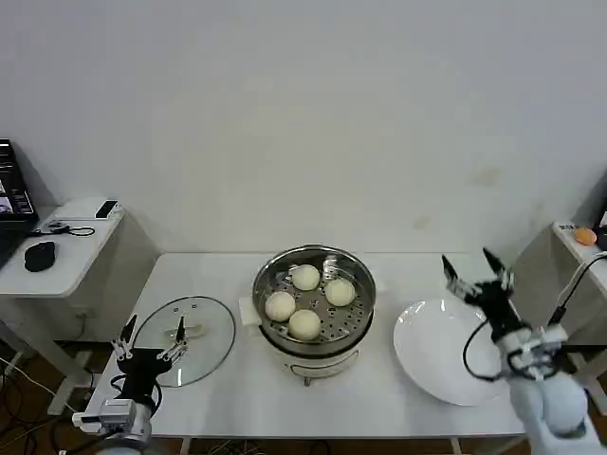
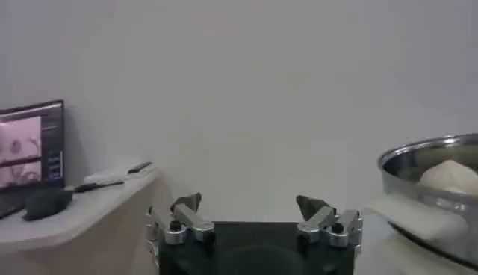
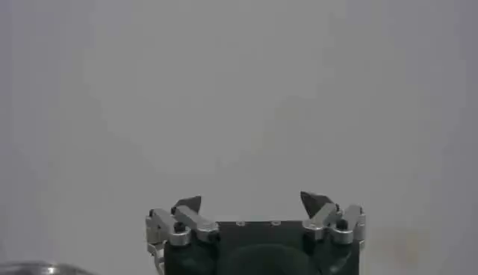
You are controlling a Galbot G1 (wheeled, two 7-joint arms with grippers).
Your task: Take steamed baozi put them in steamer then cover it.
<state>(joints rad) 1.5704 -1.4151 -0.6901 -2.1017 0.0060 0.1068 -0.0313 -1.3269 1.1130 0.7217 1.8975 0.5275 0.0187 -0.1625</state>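
Steel fingers on my left gripper (image 1: pixel 150 341) stand wide, just left of the steamer (image 1: pixel 314 296), over the glass lid (image 1: pixel 186 340). Right gripper (image 1: pixel 475 272) wide over the bare plate (image 1: pixel 446 351). Four baozi (image 1: pixel 305 277) sit inside; I judge only covering remains.

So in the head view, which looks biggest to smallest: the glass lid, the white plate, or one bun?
1. White plate and the glass lid: they look about alike, so no ranking.
2. One steamed bun in the steamer: clearly smallest.
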